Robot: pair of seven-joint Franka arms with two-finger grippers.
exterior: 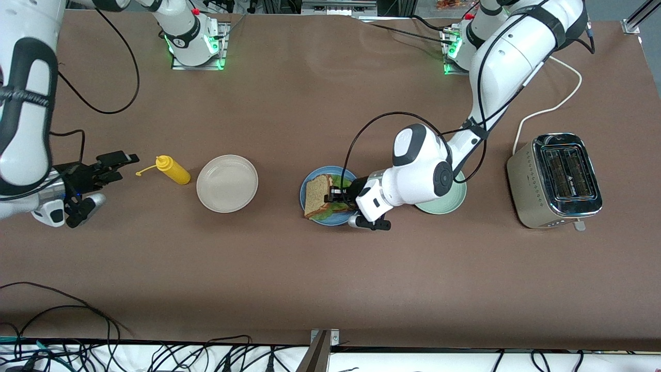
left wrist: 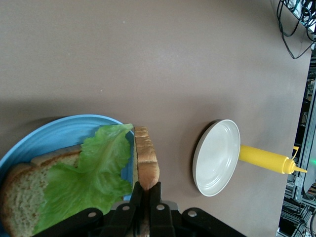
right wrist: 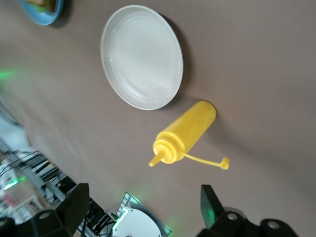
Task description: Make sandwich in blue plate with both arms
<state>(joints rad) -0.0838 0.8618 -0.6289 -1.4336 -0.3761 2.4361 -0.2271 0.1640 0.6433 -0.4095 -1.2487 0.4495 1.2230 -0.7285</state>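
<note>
Left pincer (left wrist: 145,197) pinches bread slice (left wrist: 146,157) upright, apparently above brown table (exterior: 289,103).

Both arms are showing bulky white shells with black bands and round black joint caps. Black cables are looping along the left arm (exterior: 508,57) and right arm (exterior: 23,103). Green lights are glowing at both bases.
</note>
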